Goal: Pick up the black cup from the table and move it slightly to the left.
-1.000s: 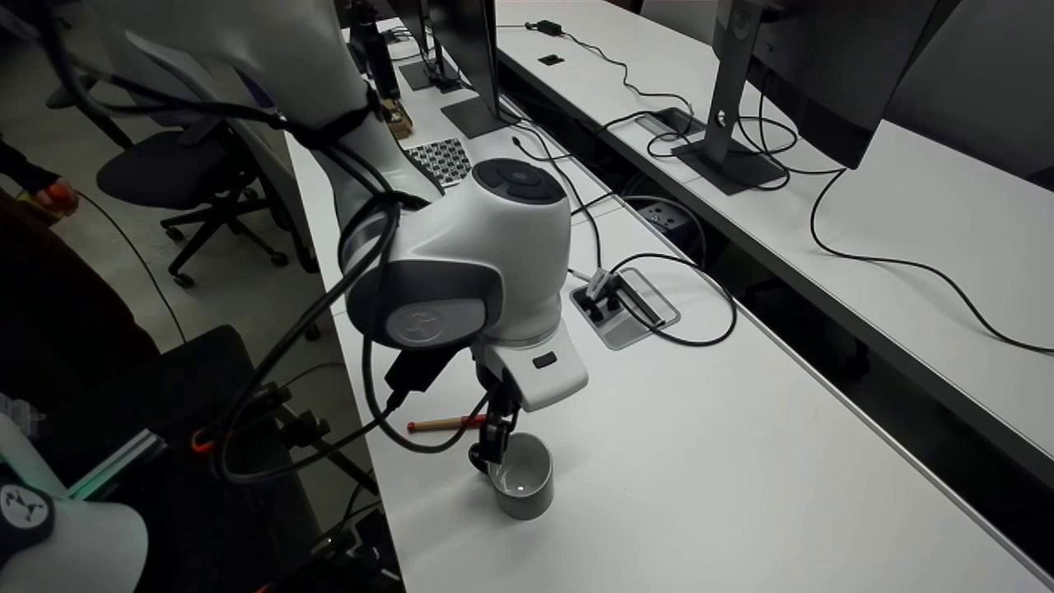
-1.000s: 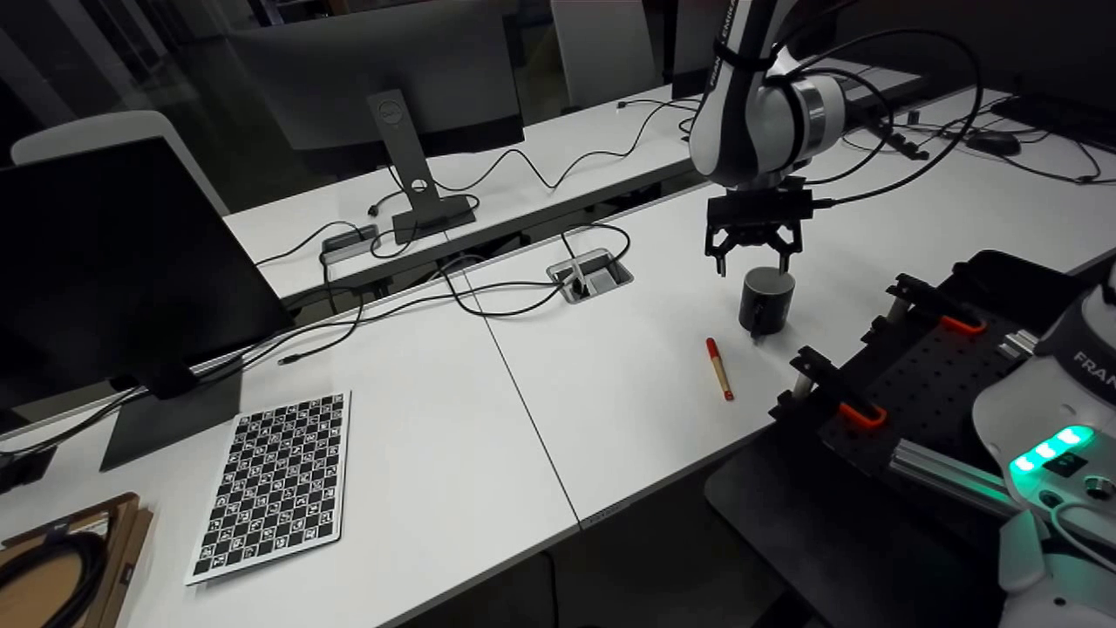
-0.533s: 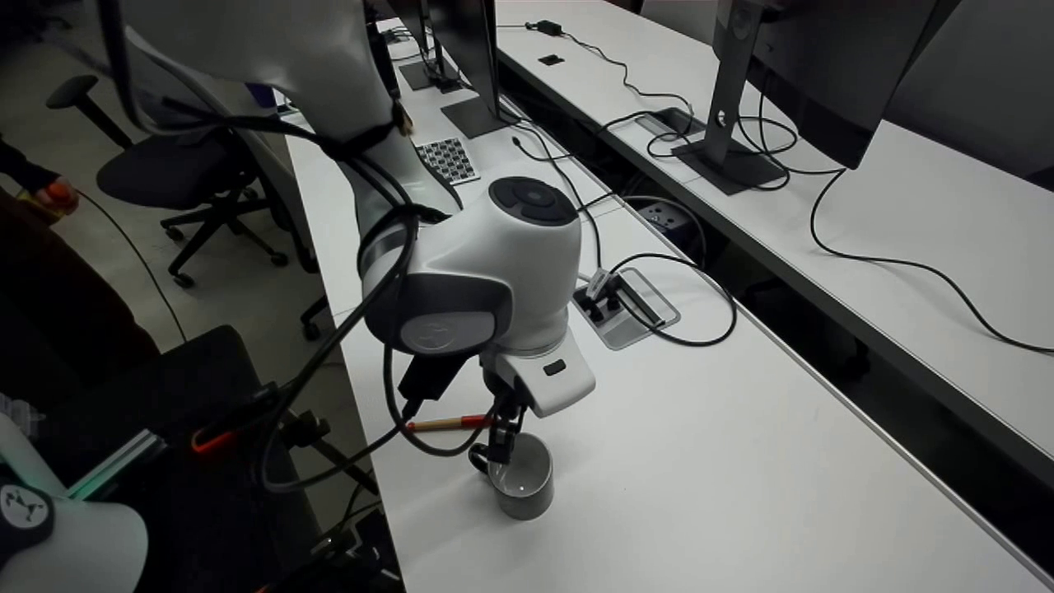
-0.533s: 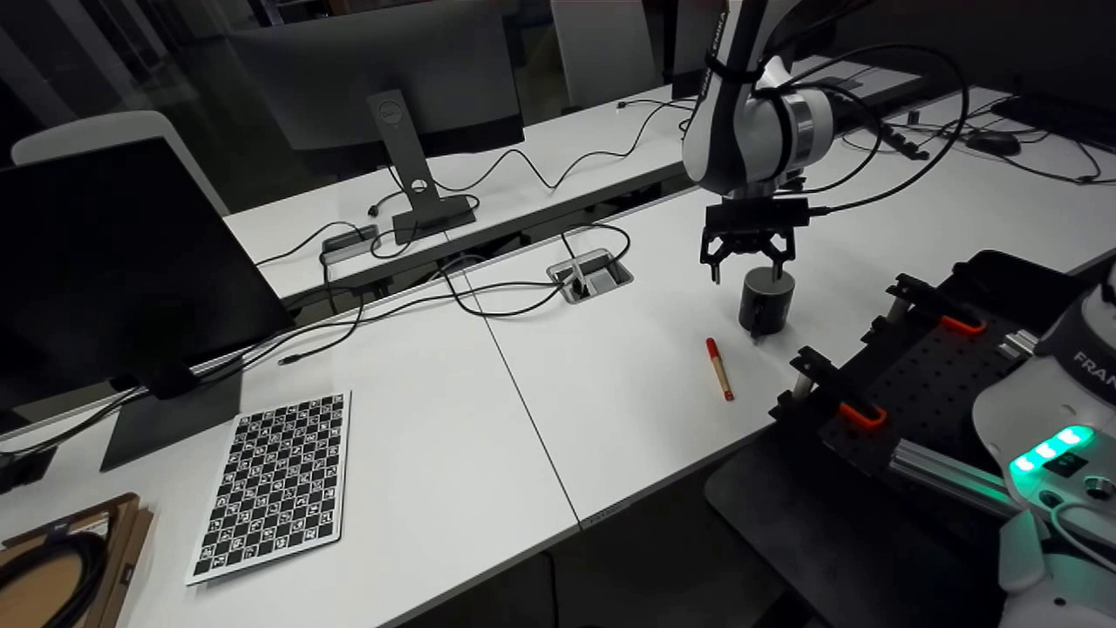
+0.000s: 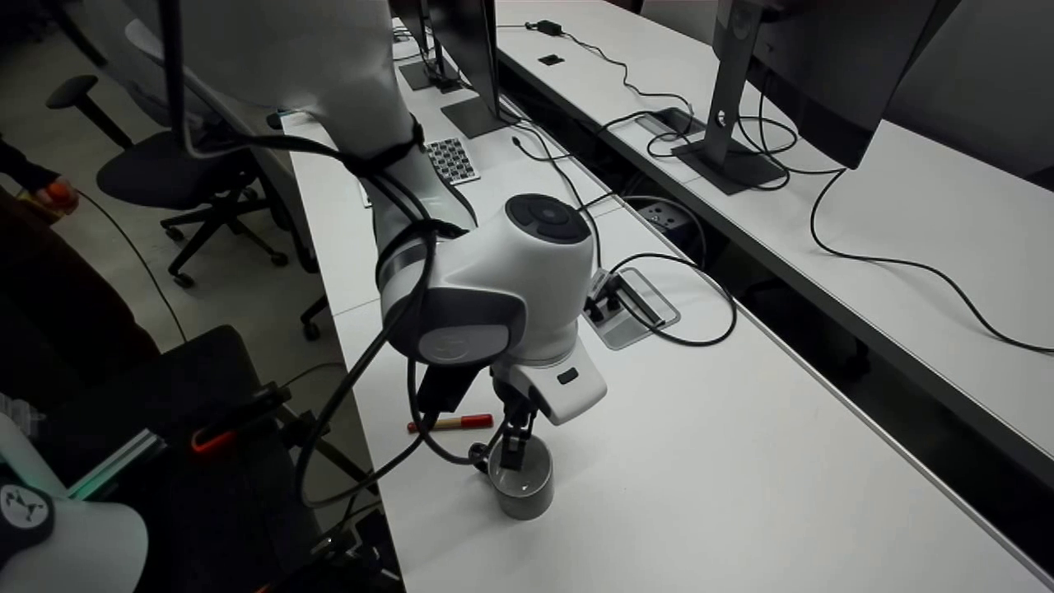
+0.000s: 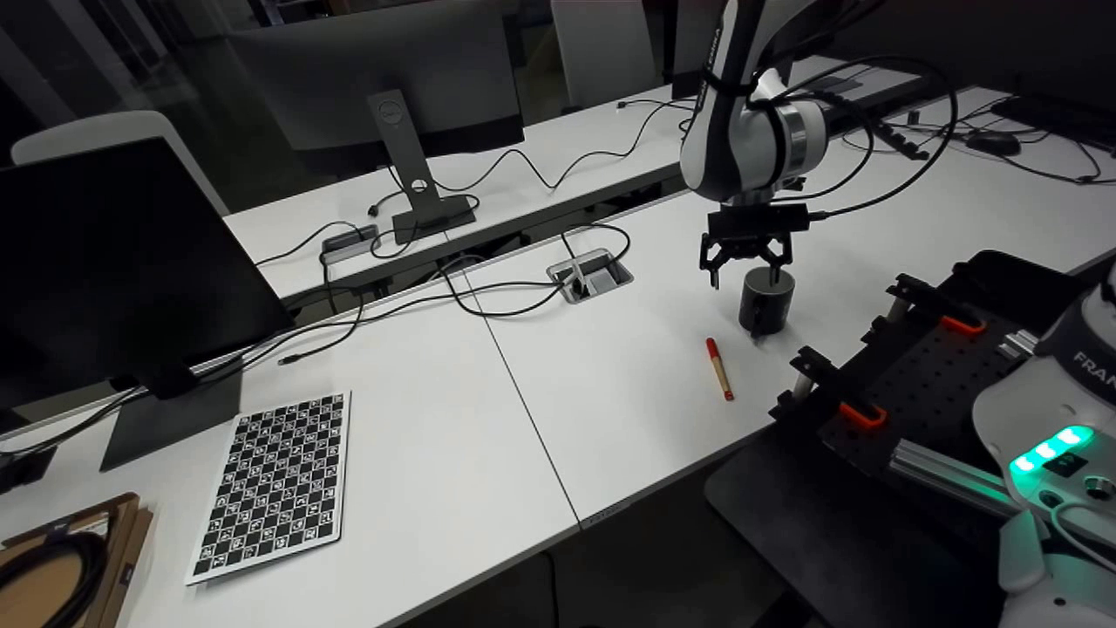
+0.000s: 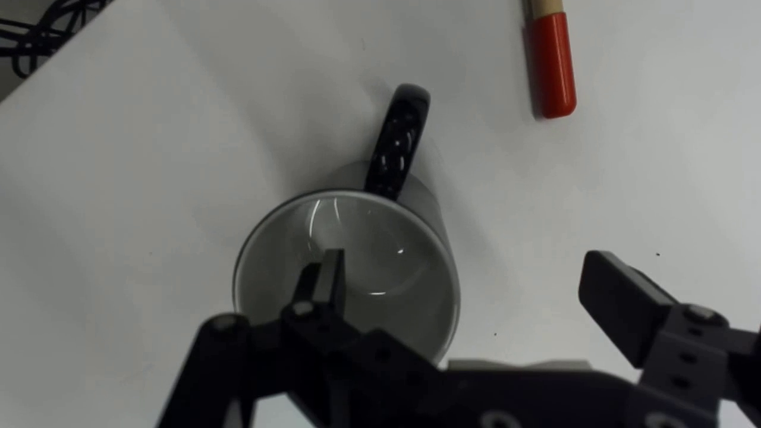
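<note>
The black cup (image 5: 527, 497) stands upright on the white table (image 5: 700, 469); it shows in an exterior view (image 6: 779, 310) with its dark handle facing the camera. In the wrist view the grey inside of the cup (image 7: 386, 255) is below the jaws, its handle pointing up in the picture. My gripper (image 7: 465, 259) is open and holds nothing. One finger is over the cup's mouth, and I cannot tell whether its tip is inside. The other finger is outside the cup, above the table. The gripper also shows in an exterior view (image 6: 745, 282).
A red-and-tan pen (image 6: 719, 369) lies on the table near the cup's handle side. A socket box (image 6: 602, 277) with cables is set into the table. A black perforated mount plate (image 6: 924, 375) with clamps adjoins the table edge near the cup.
My gripper has moved lower, and one finger has shifted farther across the cup's mouth. It stays open. The cup and the pen have not moved.
</note>
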You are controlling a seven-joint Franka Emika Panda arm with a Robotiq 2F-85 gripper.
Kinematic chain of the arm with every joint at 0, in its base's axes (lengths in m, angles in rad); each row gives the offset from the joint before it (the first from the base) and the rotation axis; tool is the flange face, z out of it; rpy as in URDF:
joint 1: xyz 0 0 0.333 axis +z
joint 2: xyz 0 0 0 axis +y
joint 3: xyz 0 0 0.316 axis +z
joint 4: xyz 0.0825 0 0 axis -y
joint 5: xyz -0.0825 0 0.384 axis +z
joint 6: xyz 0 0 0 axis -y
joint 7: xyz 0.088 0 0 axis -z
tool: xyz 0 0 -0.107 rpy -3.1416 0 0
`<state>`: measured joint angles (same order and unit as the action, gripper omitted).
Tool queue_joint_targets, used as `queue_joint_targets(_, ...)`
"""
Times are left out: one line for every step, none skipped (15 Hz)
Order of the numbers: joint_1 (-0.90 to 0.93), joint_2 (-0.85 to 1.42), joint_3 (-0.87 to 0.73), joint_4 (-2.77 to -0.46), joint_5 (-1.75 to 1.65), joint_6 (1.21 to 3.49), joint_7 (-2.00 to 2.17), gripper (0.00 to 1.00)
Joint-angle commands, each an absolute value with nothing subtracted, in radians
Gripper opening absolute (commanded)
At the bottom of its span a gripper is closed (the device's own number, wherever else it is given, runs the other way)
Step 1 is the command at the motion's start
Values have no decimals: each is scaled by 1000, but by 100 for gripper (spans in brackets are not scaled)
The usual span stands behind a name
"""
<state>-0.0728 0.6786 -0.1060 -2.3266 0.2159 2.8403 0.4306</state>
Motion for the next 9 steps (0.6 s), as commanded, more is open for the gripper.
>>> queue_joint_targets(-84,721,-99,-2285,243,2833,390,100)
queue_joint_targets(-83,726,-100,-2280,242,2832,390,100)
queue_joint_targets(-82,730,-101,-2276,242,2831,391,99)
queue_joint_targets(-81,734,-102,-2272,242,2831,392,75)
queue_joint_targets(-80,737,-103,-2269,241,2831,392,75)
queue_joint_targets(-78,739,-104,-2267,240,2831,392,70)
queue_joint_targets(-77,740,-105,-2264,240,2831,394,62)
queue_joint_targets(-77,741,-106,-2262,240,2832,394,54)
queue_joint_targets(-77,741,-107,-2259,240,2831,394,45)
